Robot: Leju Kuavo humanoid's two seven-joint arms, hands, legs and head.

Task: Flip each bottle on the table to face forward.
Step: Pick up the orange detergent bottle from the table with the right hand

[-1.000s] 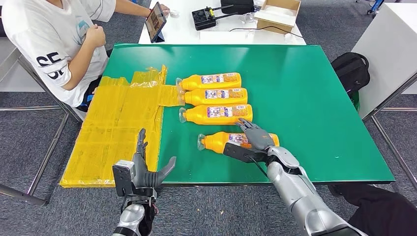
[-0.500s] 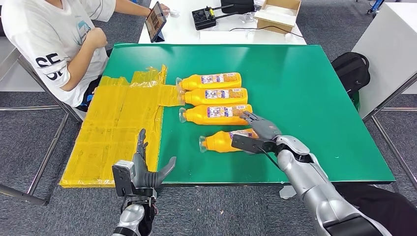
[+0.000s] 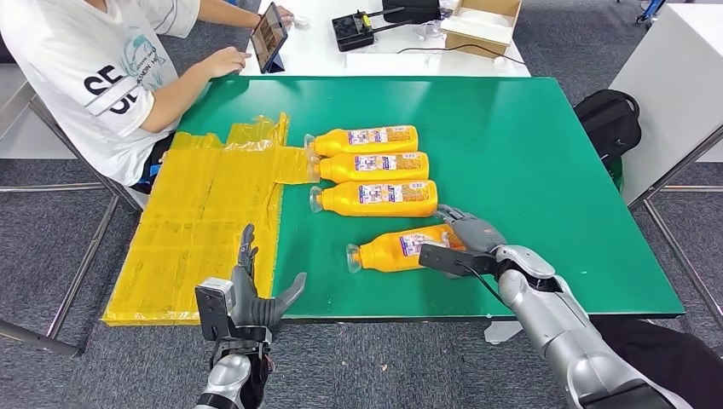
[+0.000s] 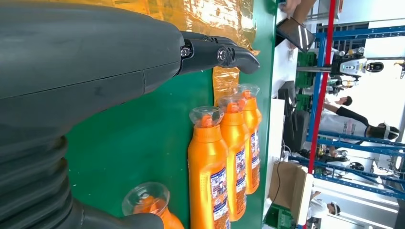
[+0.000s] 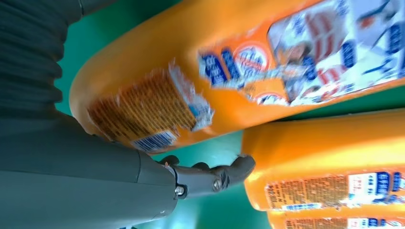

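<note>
Four orange bottles [image 3: 375,166], right hand [image 3: 467,241] touching nearest

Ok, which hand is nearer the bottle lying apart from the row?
Right. The right hand is on that bottle at its base end; the left hand hovers off the table's near edge.

You have four orange bottles [image 3: 372,198] lying on the green surface [image 3: 529,153], one yellow plastic sheet [image 3: 200,221], and one person [image 3: 94,77] seated beside it.

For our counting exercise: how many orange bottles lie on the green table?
4. Three lie side by side mid-table. The fourth bottle lies nearer the robot, at its right hand.
</note>
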